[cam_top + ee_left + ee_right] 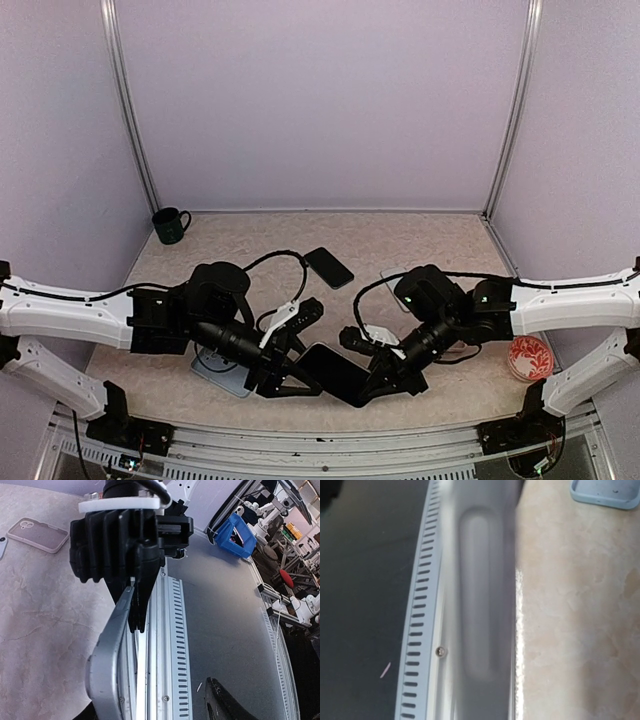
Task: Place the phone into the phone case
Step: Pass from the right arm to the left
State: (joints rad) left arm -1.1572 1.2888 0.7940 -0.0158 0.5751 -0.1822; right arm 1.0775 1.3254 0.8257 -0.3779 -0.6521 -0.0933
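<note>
On the counter point(420, 240), a dark green mug point(170, 225) stands in the far left corner, well apart from everything else. A blue-grey phone case point(222, 372) lies open side up at the near edge, partly hidden under the left arm. The left gripper point(292, 375) has its jaws standing wide around the near end of the phone point(335, 373), with one finger point(222, 702) well clear of the phone's silver edge. The phone hangs tilted above the counter's near edge, between the two arms and just right of the case. Behind it lie a second dark phone point(328, 267) and a pale pinkish case point(37, 534). The right gripper point(380, 378) has its jaws pinched tight on the phone's other end. A red-patterned dish point(529, 357) sits by the right edge.
</note>
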